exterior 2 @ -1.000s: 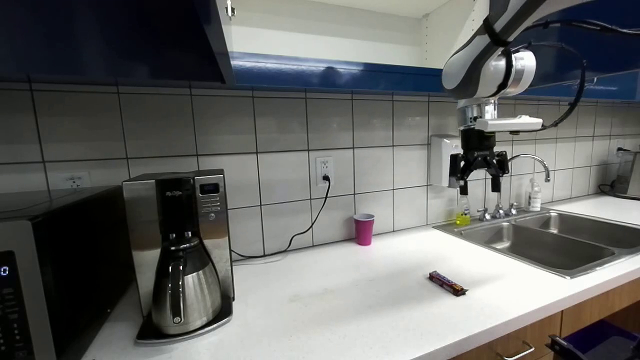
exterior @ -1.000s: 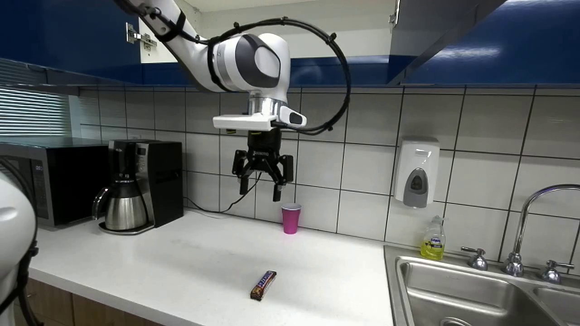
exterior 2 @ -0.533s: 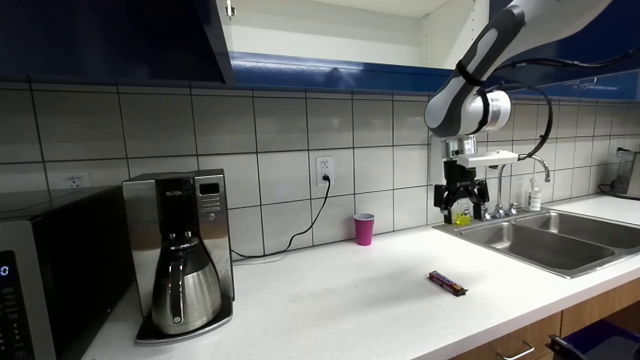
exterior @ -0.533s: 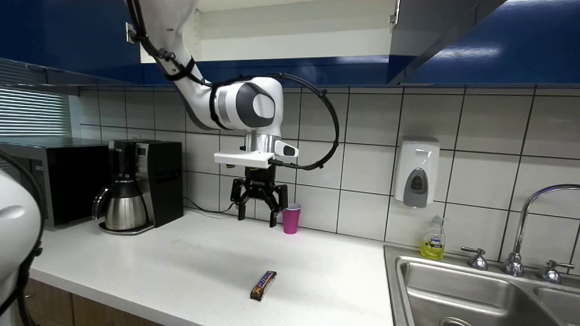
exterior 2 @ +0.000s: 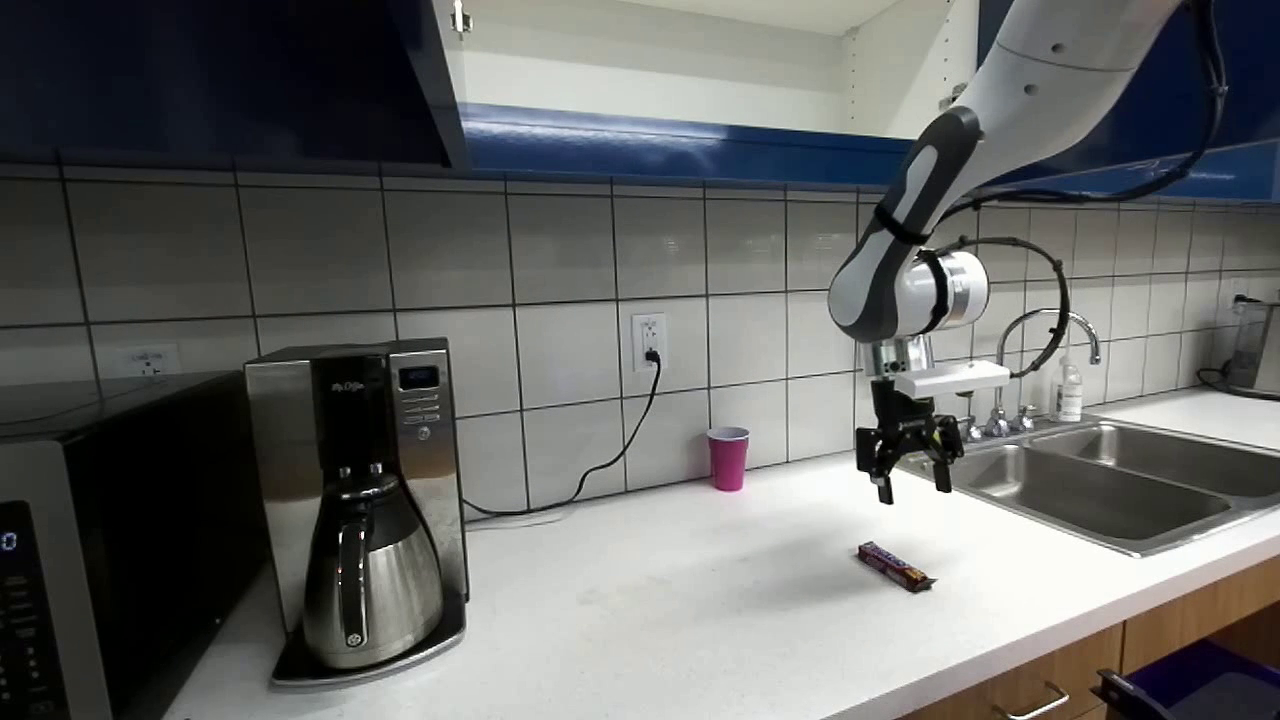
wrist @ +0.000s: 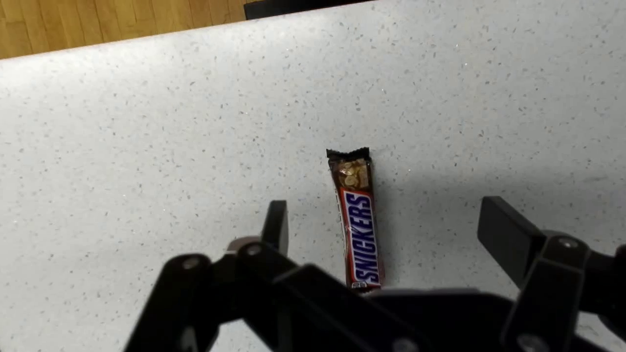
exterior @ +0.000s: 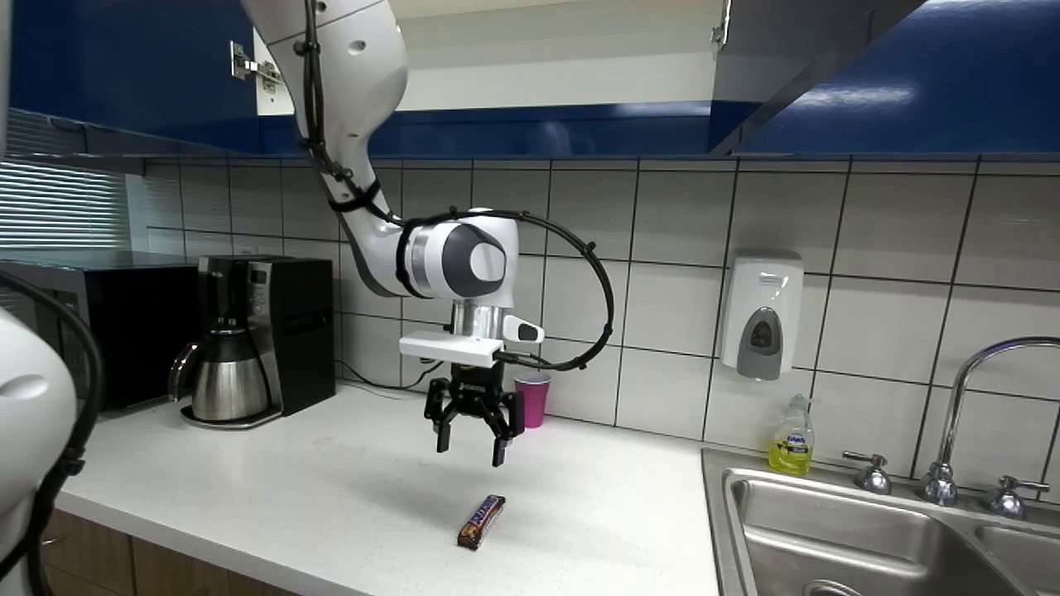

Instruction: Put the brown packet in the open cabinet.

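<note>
- Packet [wrist: 359,225], dark brown with a Snickers label, lying flat on the white counter [exterior 2: 620,600], which shows on every side of it.
- Counter's front edge slants across the wrist view; one crimped end of the packet points towards it, well apart, with wooden planks [wrist: 112,24] beyond.
- Above the counter, near the packet, hangs the gripper [exterior: 471,447], pointing down, a gap between it and the surface.
- Its fingers [wrist: 508,239] are spread wide, wider than the packet, which shows between them in the wrist view with a strip of speckled white on either side.
- Pink cup [exterior: 534,401] stands upright near the tiled wall [exterior 2: 555,350], partly behind the gripper in an exterior view.
- To one side lies the steel sink [exterior: 722,513], its rim set into the counter, a bottle of yellow liquid [exterior: 792,443] at its back corner and a white dispenser [exterior: 762,314] fixed to the wall above.
- On the other side sit the coffee maker [exterior 2: 360,500] and, just beside it, the microwave [exterior 2: 140,520].
- Overhead is the open cabinet [exterior 2: 660,70], cream inside, its glossy blue doors [exterior: 124,74] swung out at both sides, well above the packet.
- White arm [exterior: 356,91], in an exterior view, crosses in front of part of that opening; the rest I can see into.
</note>
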You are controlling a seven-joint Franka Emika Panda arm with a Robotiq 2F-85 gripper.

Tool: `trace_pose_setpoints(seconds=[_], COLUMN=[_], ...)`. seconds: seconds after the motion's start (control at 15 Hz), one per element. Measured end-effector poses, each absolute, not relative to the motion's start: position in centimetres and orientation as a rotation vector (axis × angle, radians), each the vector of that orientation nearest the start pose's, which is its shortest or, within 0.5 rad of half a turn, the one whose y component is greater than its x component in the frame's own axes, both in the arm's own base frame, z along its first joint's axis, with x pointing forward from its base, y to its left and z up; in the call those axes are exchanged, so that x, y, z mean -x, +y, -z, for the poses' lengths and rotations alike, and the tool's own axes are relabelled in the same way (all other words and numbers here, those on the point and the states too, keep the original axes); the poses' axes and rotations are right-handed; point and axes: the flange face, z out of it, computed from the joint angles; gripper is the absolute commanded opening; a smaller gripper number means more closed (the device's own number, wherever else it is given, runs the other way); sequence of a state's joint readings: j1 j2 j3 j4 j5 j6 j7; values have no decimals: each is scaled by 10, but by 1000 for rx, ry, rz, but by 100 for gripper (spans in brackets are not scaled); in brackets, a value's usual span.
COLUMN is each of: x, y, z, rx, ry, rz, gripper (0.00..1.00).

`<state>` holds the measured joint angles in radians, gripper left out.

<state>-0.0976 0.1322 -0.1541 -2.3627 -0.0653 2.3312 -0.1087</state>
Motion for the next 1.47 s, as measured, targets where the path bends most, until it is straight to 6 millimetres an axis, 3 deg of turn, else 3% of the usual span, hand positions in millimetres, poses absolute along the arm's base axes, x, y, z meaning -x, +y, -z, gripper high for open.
trace_pose_setpoints(seconds=[0.33,0.8,1.13,1.47], x=[-488,-503,-507,-510], y=[-127,-129,-130,-132], z=[-221,-182,-166,-162], rx=[3168,3180,3187,3190], ry=[141,130,125,138], rz=[-310,-328,-318,-265], gripper=[100,100,100,100])
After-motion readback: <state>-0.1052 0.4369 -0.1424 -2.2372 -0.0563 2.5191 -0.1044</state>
